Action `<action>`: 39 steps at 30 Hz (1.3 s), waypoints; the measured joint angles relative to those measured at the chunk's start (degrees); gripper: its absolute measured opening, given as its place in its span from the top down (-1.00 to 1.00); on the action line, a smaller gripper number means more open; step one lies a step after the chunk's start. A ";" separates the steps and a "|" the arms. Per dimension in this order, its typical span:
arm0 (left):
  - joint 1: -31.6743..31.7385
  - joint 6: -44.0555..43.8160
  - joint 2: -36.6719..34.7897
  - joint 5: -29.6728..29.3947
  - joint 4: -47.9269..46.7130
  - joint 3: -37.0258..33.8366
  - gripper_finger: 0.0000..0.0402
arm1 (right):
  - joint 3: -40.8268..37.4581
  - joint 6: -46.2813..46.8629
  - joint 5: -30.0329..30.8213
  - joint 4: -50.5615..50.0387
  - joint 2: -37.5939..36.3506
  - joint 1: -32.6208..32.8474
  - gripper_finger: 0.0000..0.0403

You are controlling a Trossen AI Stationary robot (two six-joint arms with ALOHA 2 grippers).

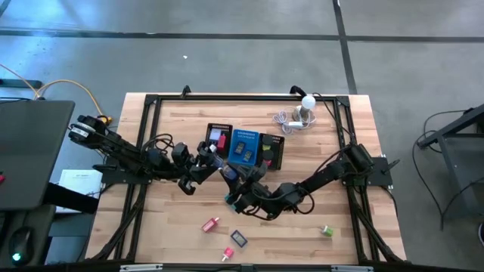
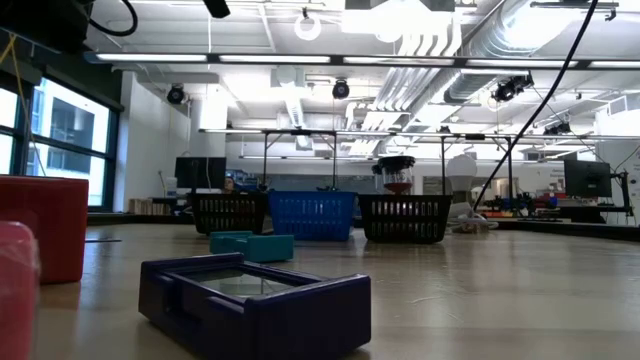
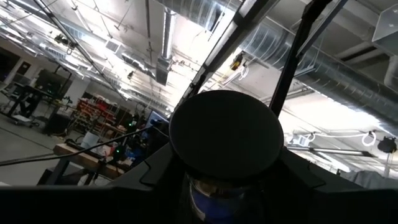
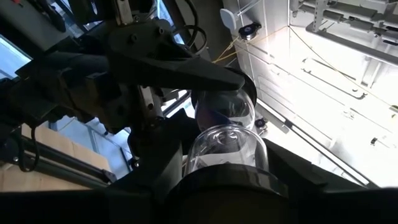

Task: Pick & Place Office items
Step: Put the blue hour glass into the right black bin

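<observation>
A clear spool with a black round end sits between both grippers, just in front of the mesh tray. My left gripper comes from the table's left and my right gripper from the right; both are shut on the spool. The left wrist view shows its black disc, the right wrist view its clear body. Loose items lie on the near part of the table: a pink-red piece, a dark flat piece, a pink block and a green piece. My left gripper has the spool between its fingers, which show as dark shapes on either side of the black disc end; the contact itself is hidden by the disc. The spool is lifted clear of the table. My right gripper holds the spool at its black rim, with the clear body reaching away from the fingers. The left arm's finger lies against the far end. The pads are hidden by the rim.
The tray has a blue middle section with pieces in it. A white ball-topped gadget with its cable stands at the far right. The low view shows a dark blue piece, a red block and teal blocks. A black frame edges the table.
</observation>
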 joint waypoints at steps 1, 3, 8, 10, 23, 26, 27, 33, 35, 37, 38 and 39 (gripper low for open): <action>0.02 -0.02 0.00 0.15 -0.10 0.00 0.14 | 0.00 -0.11 0.18 0.06 0.00 0.08 0.09; -0.17 0.01 0.00 0.19 -0.23 0.00 0.14 | 0.00 -0.43 0.22 0.09 0.00 0.19 0.09; -0.73 0.35 0.00 -0.64 -0.30 0.00 0.14 | 0.00 -0.85 0.29 0.12 0.00 0.26 0.09; -1.13 1.60 0.00 -0.65 -0.24 0.00 0.14 | 0.00 -1.09 0.22 0.12 0.00 0.26 0.09; -1.97 4.37 0.00 -0.15 -1.50 0.00 0.10 | -0.07 -1.55 0.74 0.12 0.04 0.67 0.09; -1.97 5.15 -0.02 0.00 -1.94 0.00 0.10 | -0.07 -1.53 0.90 0.14 0.04 0.67 0.09; -2.14 5.61 -0.02 -0.01 -1.98 0.00 0.09 | -0.07 -1.53 0.88 0.15 0.04 0.69 0.09; -4.19 9.56 -0.02 -5.09 -2.70 0.04 -0.08 | -0.07 -1.33 1.27 0.19 0.07 0.67 0.09; -5.52 9.86 -0.02 -10.26 -2.69 0.04 -0.15 | -0.07 -1.35 1.42 0.18 0.07 0.65 0.09; -6.37 12.24 -0.02 -11.26 -2.63 0.04 -0.19 | -0.07 -1.35 1.91 0.26 0.07 0.61 0.09; -6.63 13.30 -0.02 -10.74 -2.32 0.04 -0.20 | -0.07 -1.39 2.20 0.34 0.07 0.61 0.09; -7.02 14.23 -0.02 -10.06 -2.09 0.04 -0.20 | -0.07 -1.57 2.39 0.49 0.07 0.65 0.09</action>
